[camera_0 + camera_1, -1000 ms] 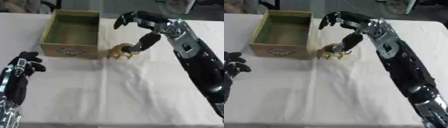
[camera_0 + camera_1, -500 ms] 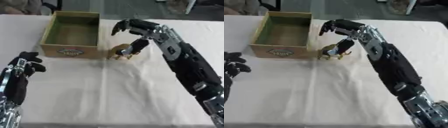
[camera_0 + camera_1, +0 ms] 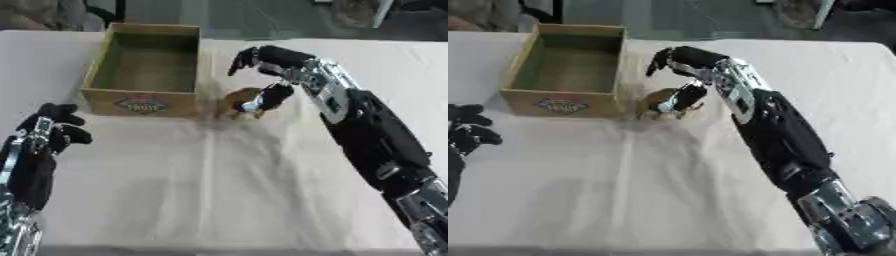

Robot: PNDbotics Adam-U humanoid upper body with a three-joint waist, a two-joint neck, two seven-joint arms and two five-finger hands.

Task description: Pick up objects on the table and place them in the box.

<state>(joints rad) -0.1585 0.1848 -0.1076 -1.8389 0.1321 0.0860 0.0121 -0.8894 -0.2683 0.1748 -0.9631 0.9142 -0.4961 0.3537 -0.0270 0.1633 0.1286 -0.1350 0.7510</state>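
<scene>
A small tan animal figure (image 3: 237, 100) stands on the white cloth, just right of the wooden box's (image 3: 140, 103) front corner. My right hand (image 3: 278, 62) hovers above and behind the figure, its fingers arched out over it towards the box. The thumb (image 3: 272, 95) points down against the figure's right side, and nothing is clasped. The box is open-topped with a green-tinted floor and a label on its front wall; it looks empty. My left hand (image 3: 45, 136) rests at the lower left, fingers loosely bent and holding nothing.
The white cloth (image 3: 227, 185) covers the table, with a crease running down its middle. My right forearm (image 3: 367, 135) crosses the right half of the table. Dark furniture and a person's clothing show beyond the far edge.
My right hand has come down and leftward, closer to the figure, with the thumb now against it. The figure, the box and my left hand have not moved.
</scene>
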